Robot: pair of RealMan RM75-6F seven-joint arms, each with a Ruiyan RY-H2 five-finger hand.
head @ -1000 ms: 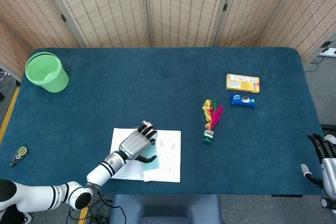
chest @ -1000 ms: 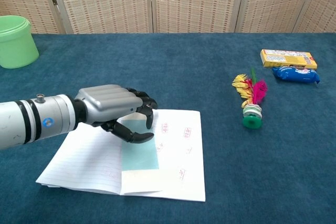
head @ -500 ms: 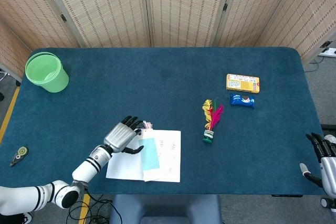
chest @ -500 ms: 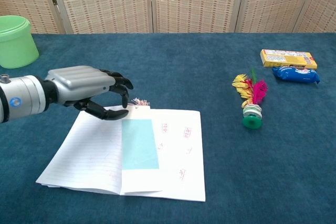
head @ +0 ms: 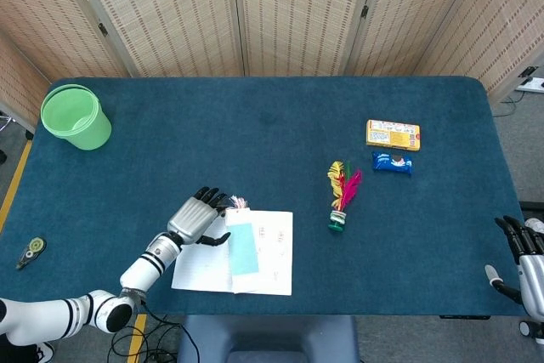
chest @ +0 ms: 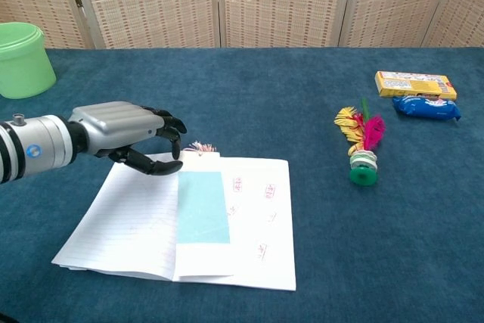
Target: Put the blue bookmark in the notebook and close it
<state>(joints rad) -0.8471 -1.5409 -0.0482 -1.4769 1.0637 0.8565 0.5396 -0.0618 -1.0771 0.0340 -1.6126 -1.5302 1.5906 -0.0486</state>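
Note:
The white notebook (head: pixel 263 252) (chest: pixel 249 225) lies open near the table's front edge. A light blue bookmark (head: pixel 242 251) (chest: pixel 203 207) with a pink tassel (chest: pixel 200 147) rests flat along the notebook's middle fold. My left hand (head: pixel 197 217) (chest: pixel 128 138) hovers over the notebook's upper left corner, fingers curled loosely and apart, holding nothing. It sits just left of the bookmark's top end without touching it. My right hand (head: pixel 525 263) hangs past the table's right front corner, fingers spread and empty.
A green bucket (head: pixel 75 116) (chest: pixel 23 59) stands at the far left. A feather shuttlecock (head: pixel 342 193) (chest: pixel 362 149), a yellow box (head: pixel 393 134) (chest: pixel 414 84) and a blue snack packet (head: pixel 392 162) (chest: pixel 426 107) lie to the right. A tape measure (head: pixel 31 251) sits on the table near its left edge.
My left hand has lifted off the page and drawn back to the left. The bookmark now lies uncovered on the notebook's fold.

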